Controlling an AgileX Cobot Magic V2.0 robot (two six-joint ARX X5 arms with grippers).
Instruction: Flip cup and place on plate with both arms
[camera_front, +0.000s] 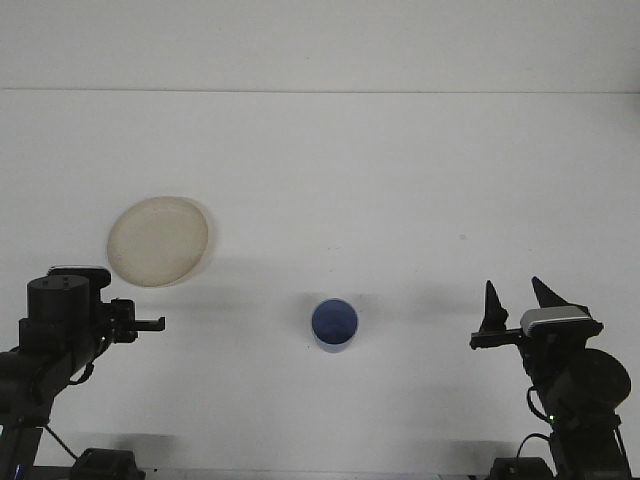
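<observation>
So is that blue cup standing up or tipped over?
Standing, not tipped: the blue cup shows a round face toward the camera. Whether that is its mouth or base, I cannot tell.

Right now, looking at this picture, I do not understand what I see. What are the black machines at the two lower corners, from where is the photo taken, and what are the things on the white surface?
The picture comes from one camera that looks forward over a white table, the same way the robot faces. The two black shapes are the ends of the robot's two arms. Each ends in a gripper, a kind of pincer. The left gripper is at the lower left, turned sideways, pointing toward the middle. The right gripper is at the lower right; its two pointed fingers stand apart, so it is open. Neither one holds anything.

Two things lie on the table. A round, pale cream plate is at the left, just beyond the left gripper. A small blue cup stands alone near the middle, between the two arms, touching nothing.
</observation>
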